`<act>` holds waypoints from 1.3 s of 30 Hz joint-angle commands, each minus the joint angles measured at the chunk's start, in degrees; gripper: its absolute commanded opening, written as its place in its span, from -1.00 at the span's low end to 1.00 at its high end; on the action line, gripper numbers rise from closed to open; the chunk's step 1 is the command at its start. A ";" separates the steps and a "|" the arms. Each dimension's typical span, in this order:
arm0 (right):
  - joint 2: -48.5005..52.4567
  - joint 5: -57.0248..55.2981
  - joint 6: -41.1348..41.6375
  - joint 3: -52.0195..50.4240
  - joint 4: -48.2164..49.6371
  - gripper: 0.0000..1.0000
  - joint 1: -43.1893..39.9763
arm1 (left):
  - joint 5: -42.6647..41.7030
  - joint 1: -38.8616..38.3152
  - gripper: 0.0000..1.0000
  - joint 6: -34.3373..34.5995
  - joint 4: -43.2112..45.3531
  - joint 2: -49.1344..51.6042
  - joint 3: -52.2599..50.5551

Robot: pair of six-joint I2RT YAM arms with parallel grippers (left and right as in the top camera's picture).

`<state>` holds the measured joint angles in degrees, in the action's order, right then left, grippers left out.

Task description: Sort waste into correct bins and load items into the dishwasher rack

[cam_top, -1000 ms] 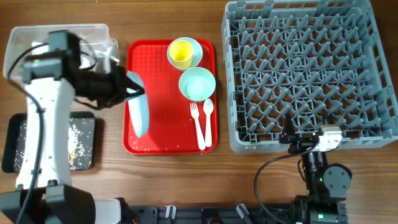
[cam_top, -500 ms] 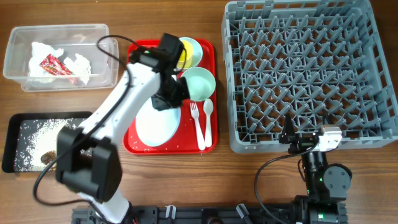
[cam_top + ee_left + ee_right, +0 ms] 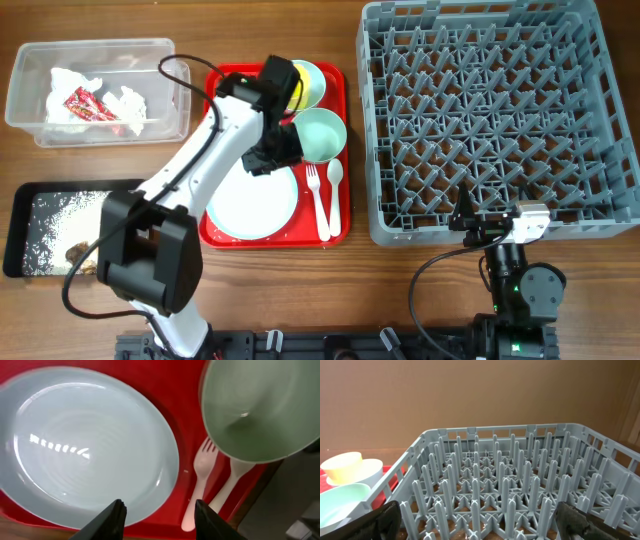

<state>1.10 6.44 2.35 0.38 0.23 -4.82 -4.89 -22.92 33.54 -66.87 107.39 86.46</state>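
Plate [image 3: 256,200] now flat on red tray [image 3: 215,90], left hand [image 3: 159,510] partly open above, arm outstretched

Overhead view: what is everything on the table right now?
dishwasher rack: 1, grey, right
serving tray: 1, red, centre
plate: 1, pale blue, on serving tray
mint-green bowl: 1, on serving tray
light blue bowl: 1, serving tray's back
yellow cup: 1, inside light blue bowl
fork: 1, white, serving tray's right
spoon: 1, white, beside fork
clear tub: 1, back left
napkins: several, white, in clear tub
snack wrapper: 1, red, in clear tub
black tray: 1, front left
crumbs: many, white, in black tray
left gripper: partly open, over plate's edge
right gripper: open, at dishwasher rack's near side
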 commanded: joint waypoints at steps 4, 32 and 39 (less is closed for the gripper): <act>-0.31 0.72 0.79 -0.09 0.26 1.00 -0.28 | 6.91 13.55 -0.04 0.42 -2.12 -9.07 8.61; 35.15 21.22 17.97 31.82 48.13 0.99 -0.28 | 7.43 45.59 1.00 1.44 -6.86 -16.41 8.59; 67.06 51.30 19.19 62.49 23.54 1.00 1.92 | 7.37 45.59 1.00 1.46 -6.88 -16.41 8.59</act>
<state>58.39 38.17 20.86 54.78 26.02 -4.14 1.67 22.35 34.85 -73.76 90.80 94.87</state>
